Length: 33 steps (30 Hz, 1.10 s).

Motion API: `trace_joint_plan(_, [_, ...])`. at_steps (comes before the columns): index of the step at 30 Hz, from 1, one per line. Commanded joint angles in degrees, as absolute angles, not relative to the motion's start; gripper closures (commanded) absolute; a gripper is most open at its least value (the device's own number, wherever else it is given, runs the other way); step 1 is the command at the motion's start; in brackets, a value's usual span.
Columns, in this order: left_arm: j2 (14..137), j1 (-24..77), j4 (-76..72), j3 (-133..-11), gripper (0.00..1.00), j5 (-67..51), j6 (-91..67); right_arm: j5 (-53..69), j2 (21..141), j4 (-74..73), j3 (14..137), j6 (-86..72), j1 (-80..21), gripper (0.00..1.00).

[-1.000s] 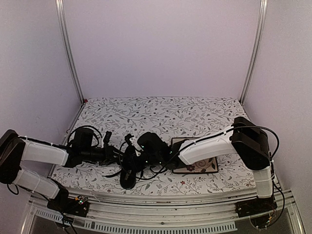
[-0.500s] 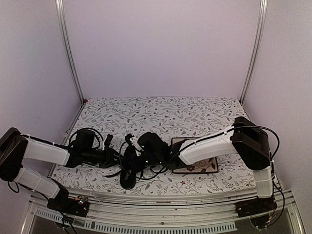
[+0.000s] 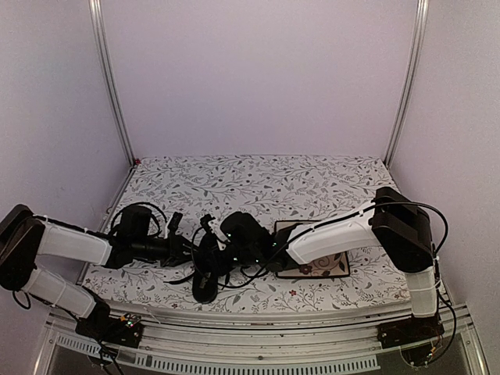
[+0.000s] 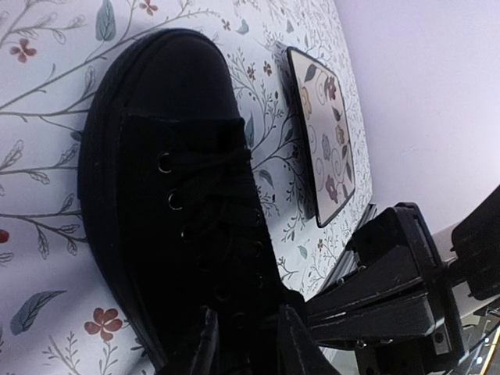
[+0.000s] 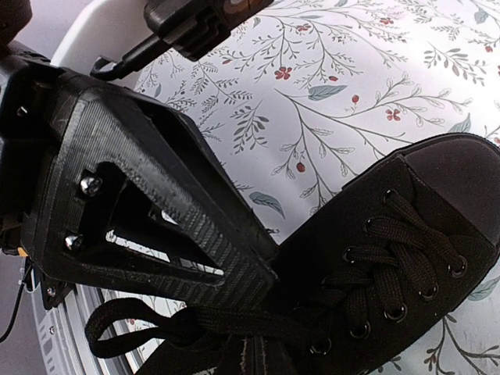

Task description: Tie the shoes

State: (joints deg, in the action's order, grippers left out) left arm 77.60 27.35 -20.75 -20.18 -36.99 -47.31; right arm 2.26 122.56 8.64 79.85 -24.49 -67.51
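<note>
Black laces (image 5: 391, 258) on the shoe (image 3: 207, 269) want an even pull, I'd say: right gripper (image 5: 254, 301) jaws shut, left gripper (image 4: 246, 320) jaws narrowly parted.

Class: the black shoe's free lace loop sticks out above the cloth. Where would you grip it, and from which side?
Probably grip the lace loop at its outer bend, from above, on the side away from the shoe: it sticks out open above the cloth, clear of the eyelets, so one strand can be pinched.
</note>
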Motion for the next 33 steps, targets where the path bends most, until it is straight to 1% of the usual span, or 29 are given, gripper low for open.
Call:
trace_joint_plan(1, [78.3,27.7,-23.6,-19.5,0.74,-38.8,-47.5,0.9,120.9,8.0,79.2,-24.8,-67.5,0.98])
trace_joint_plan(8, [79.5,28.4,-24.2,-18.9,0.75,-40.5,-47.3,0.8,120.9,8.0,79.2,-24.7,-67.4,0.98])
trace_joint_plan(16, [81.5,29.4,-27.9,-18.7,0.80,-42.2,-48.6,0.8,120.9,8.0,79.2,-24.8,-67.5,0.98])
trace_joint_plan(20, [82.4,30.0,-29.8,-18.6,0.87,-43.2,-49.5,0.7,120.9,7.9,79.2,-24.8,-67.5,0.98])
trace_joint_plan(22, [82.9,30.3,-30.2,-18.6,0.93,-43.5,-49.6,0.6,120.9,7.9,79.2,-24.8,-67.5,0.98])
trace_joint_plan(25, [83.0,30.4,-30.2,-18.5,1.00,-43.4,-49.8,0.4,120.9,8.0,79.2,-24.8,-67.5,0.98])
trace_joint_plan(33, [81.5,30.4,-27.3,-18.0,1.00,-40.2,-49.8,-0.7,119.4,8.0,78.1,-24.8,-67.5,0.98])
